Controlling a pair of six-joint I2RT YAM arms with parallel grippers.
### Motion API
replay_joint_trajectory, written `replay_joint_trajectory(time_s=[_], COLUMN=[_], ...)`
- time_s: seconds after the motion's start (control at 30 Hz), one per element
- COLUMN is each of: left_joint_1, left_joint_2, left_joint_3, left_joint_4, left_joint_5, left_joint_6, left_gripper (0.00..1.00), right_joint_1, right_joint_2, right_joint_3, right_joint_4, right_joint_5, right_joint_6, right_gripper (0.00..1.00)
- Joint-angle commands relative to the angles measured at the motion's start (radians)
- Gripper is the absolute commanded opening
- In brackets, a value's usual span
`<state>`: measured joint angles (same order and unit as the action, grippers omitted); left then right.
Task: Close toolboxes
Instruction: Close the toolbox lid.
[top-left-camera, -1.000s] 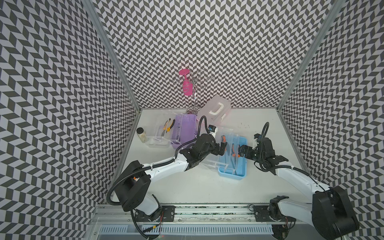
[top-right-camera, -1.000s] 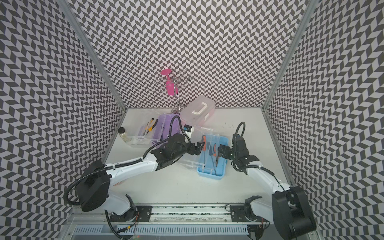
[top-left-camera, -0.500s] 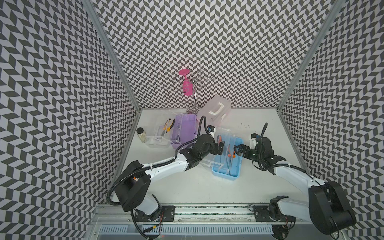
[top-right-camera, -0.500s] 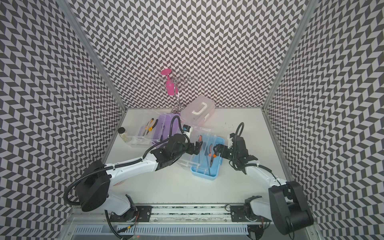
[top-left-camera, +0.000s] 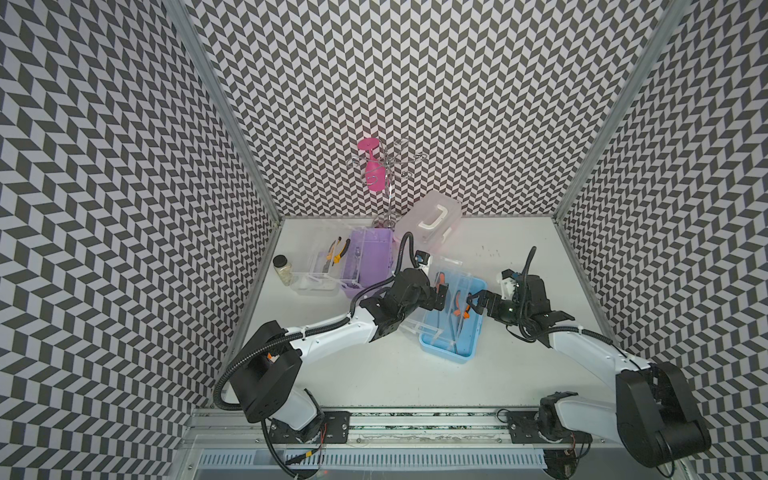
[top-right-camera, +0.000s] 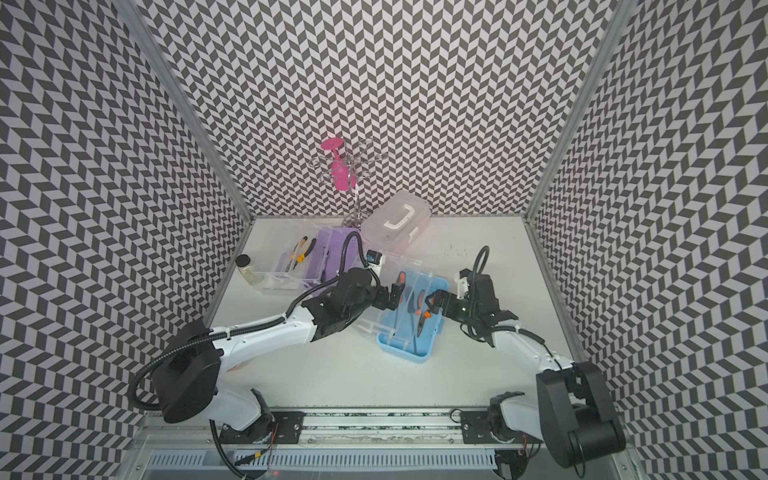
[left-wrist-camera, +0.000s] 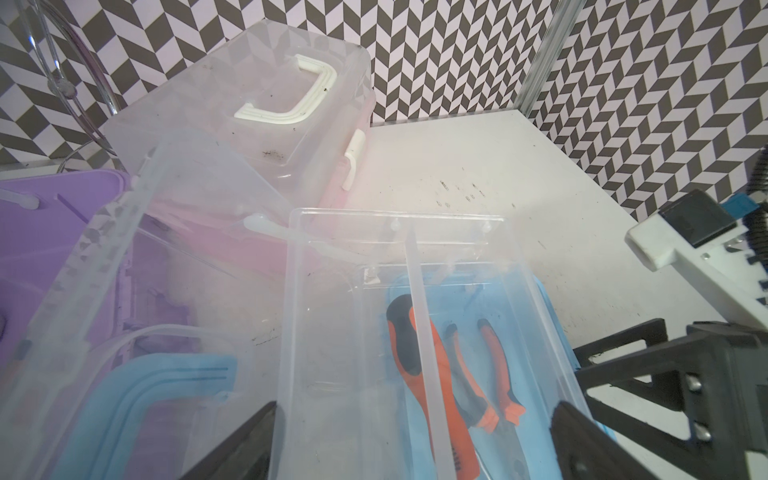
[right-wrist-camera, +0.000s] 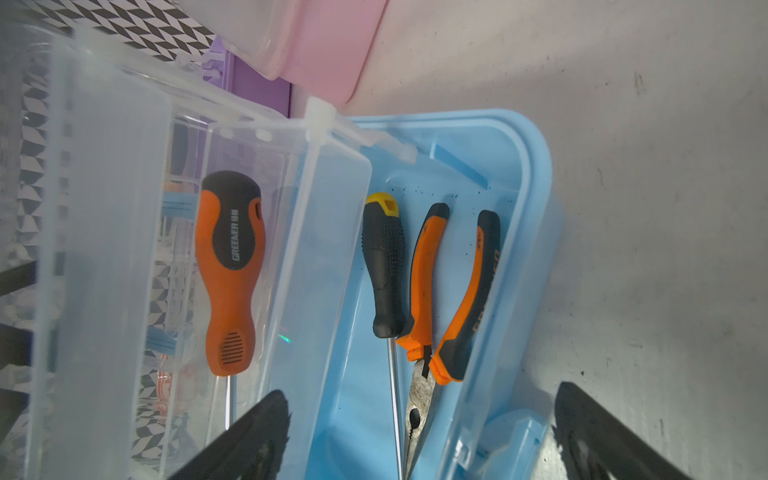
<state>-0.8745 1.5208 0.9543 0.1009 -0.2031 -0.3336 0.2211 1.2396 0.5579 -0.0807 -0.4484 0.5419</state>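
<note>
Blue toolbox (top-left-camera: 440, 347) has slid leftward; right gripper (top-left-camera: 471, 302) gapes wide, empty; left gripper (top-left-camera: 442, 300) straddles its clear tray (left-wrist-camera: 353, 332), grip unclear.

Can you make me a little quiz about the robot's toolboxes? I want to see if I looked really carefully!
1. True or false: the pink box is shut.
2. Which colour of box holds the orange-and-black screwdriver? A purple, B blue, C pink.
3. How many boxes stand open?
Key: 1 true. 2 B, the blue box. 3 two.
</note>
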Motion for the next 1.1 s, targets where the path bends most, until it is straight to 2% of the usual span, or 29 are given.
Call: replay_joint_trajectory(time_s=[0.0, 0.5, 0.9, 1.07], left_joint_1=[-0.052, -0.052, -0.055, -0.063], left_joint_2=[0.013, 0.022, 0.01, 0.001], left_joint_3=[0.05, 0.052, 0.055, 0.08], left_joint_4=[0.04, 0.045, 0.039, -0.007], left_joint_5=[0.129, 0.135, 0.146, 0.072], left_joint_6=[-0.001, -0.007, -0.003, 0.043], left_gripper=[0.99, 0.99, 0.99, 0.99], right_joint_1=[0.009, -0.002, 0.021, 0.023], right_joint_2=[-0.059, -0.025, 0.064, 0.078], right_joint_3=[0.023, 0.02, 0.033, 0.033], right_joint_4=[0.16, 0.171, 0.14, 0.136], right_joint_5=[-0.136, -0.166, -0.035, -0.015], right_joint_6=[0.004, 0.012, -0.017, -0.02], right_gripper=[1.0, 0.98, 0.91, 0.9])
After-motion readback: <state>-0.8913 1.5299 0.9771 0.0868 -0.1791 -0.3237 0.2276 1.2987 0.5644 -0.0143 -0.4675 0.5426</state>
